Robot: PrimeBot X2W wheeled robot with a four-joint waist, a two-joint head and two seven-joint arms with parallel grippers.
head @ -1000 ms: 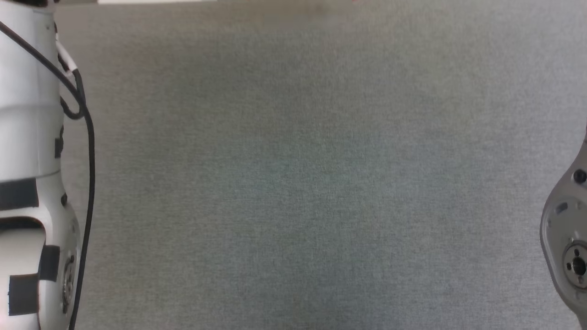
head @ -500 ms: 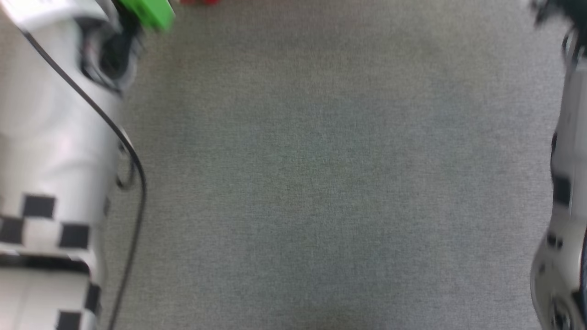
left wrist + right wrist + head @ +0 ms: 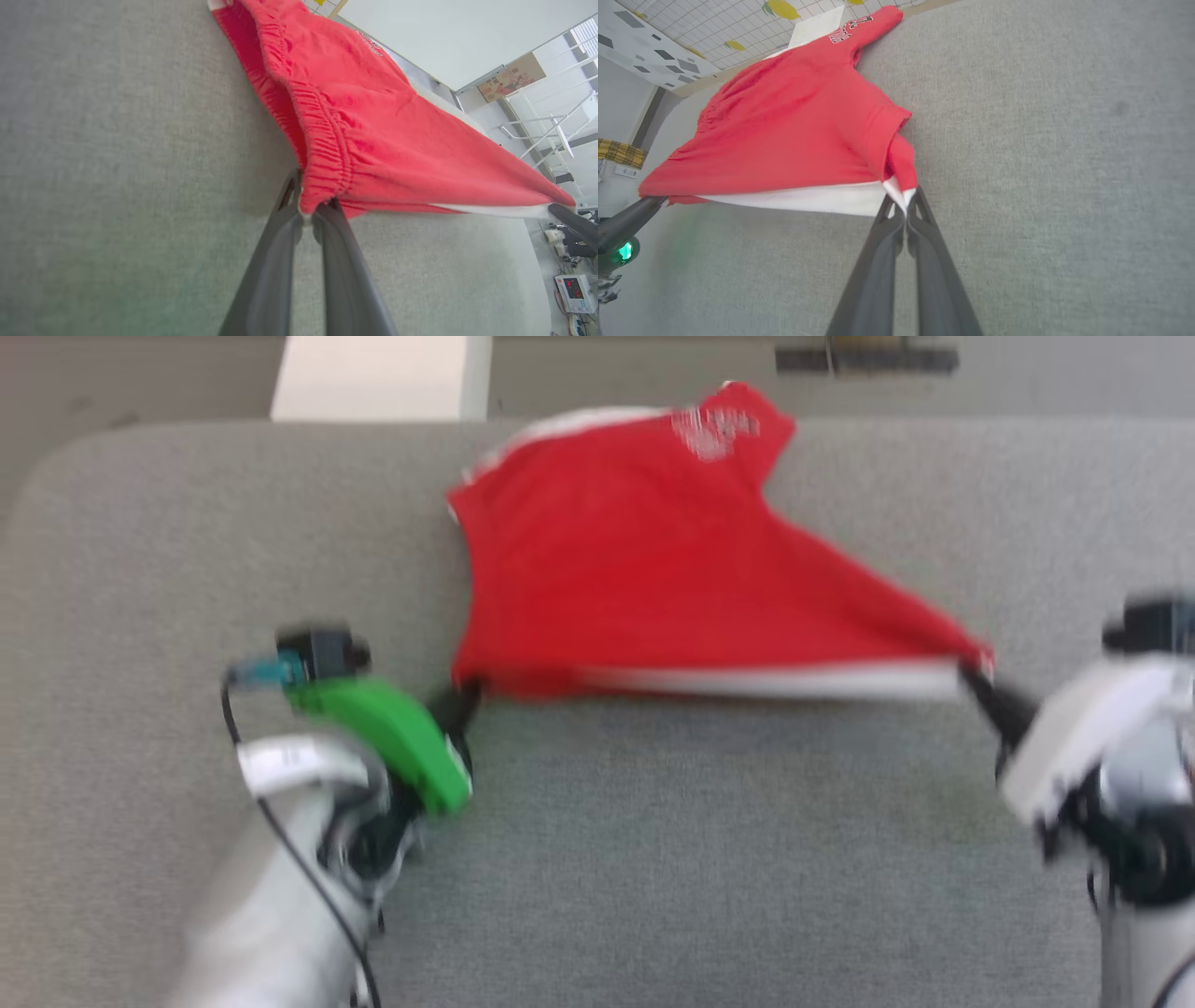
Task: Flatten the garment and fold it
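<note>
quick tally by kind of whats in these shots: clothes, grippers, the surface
red shorts: 1
grippers: 2 (left gripper and right gripper, jaws of each closed on an edge of the shorts)
grey surface: 1
total: 4

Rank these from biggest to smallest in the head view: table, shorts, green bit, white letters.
1. table
2. shorts
3. green bit on the left wrist; it is nearer the camera, which may flatter it
4. letters on the shorts
</note>
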